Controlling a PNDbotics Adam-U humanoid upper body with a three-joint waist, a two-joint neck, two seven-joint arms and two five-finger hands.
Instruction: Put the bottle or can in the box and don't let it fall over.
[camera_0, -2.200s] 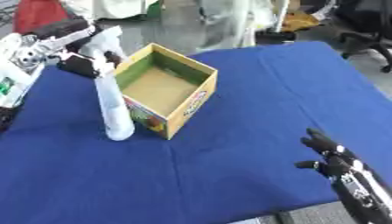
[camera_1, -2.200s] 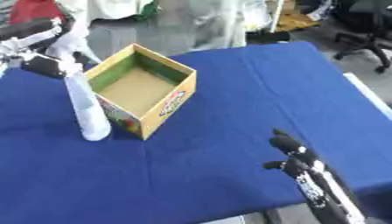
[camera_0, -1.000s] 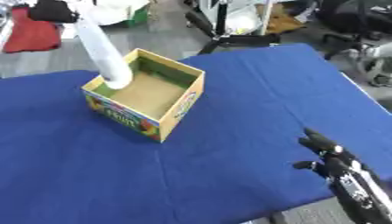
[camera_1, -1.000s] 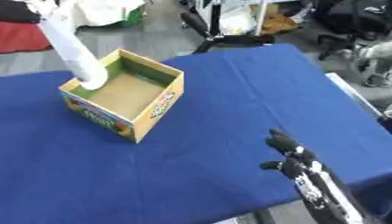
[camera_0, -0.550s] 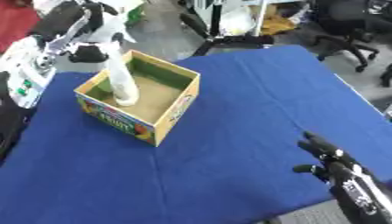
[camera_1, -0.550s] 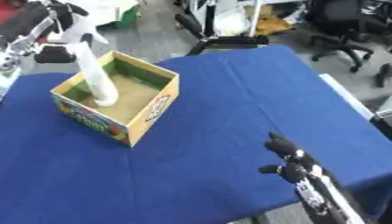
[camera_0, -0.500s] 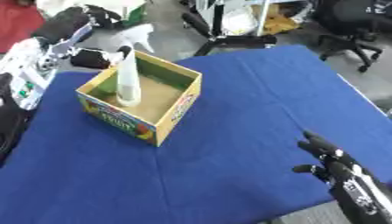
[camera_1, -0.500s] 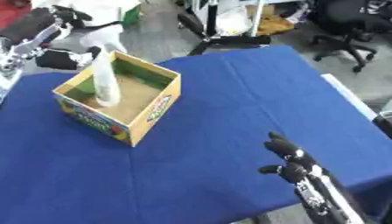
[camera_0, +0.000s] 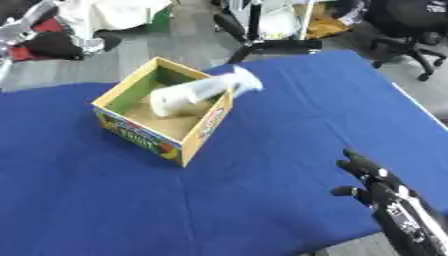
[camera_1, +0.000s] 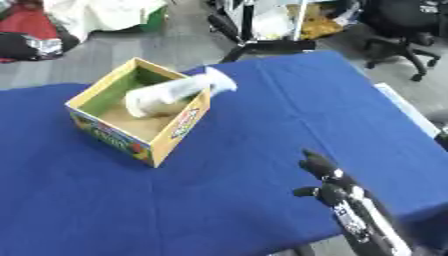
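Where toppled, smooth white bottle (camera_0: 203, 92) across cardboard box (camera_0: 140, 134)

Stereo head pair looking down toward 12 o'clock over blue table (camera_0: 262, 150); both share box (camera_0: 166, 117) at 10 o'clock.

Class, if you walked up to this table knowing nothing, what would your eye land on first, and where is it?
First, the white bottle, tipped over and lying slanted across the yellow cardboard box, its cap end poking out over the right wall. The box stands left of centre on the blue tablecloth. Then the black right hand, open and idle at the lower right.
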